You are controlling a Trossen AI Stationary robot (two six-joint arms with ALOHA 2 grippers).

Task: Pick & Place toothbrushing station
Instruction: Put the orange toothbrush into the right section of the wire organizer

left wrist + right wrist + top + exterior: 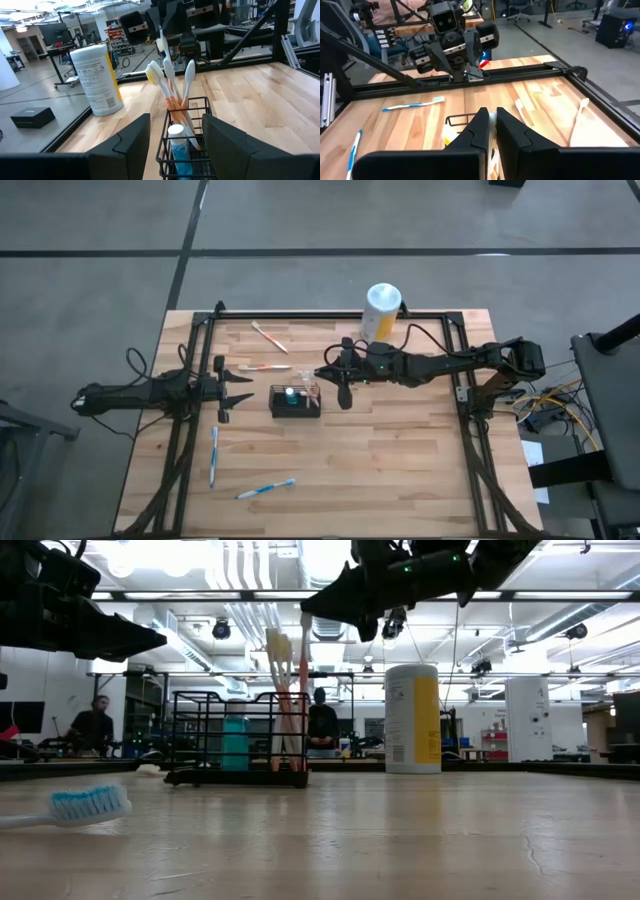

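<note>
Grippers at work over a pale wooden table [400, 470], seen left to right.

Left gripper [240, 388]: hung at the left side of the table, stood spread open, pointed toward the toothbrushing station from just beside it without touching it.

Two blue toothbrushes [213, 455] [266, 489]: lay flat on the near part of the table, well apart from the station; showed as a blue-bristled head low at the left in the low view.

Two more toothbrushes, orange and white [262, 367] [268, 335]: lay flat toward the far edge, left of the middle.

Toothbrushing station [274, 406], a small black wire basket: sat near the middle of the table, between the two grippers; held a blue tube [235, 743] at its left end and a cluster of upright toothbrushes at its right end.

Right gripper [322, 374]: reached in from the right, hovered over the station's right end, stood pinched shut on the top of an orange upright toothbrush [304, 670], lower end down inside the basket.

White-topped canister [382, 308] with yellow label: stood upright near the far edge, right of the station and well apart from it.
</note>
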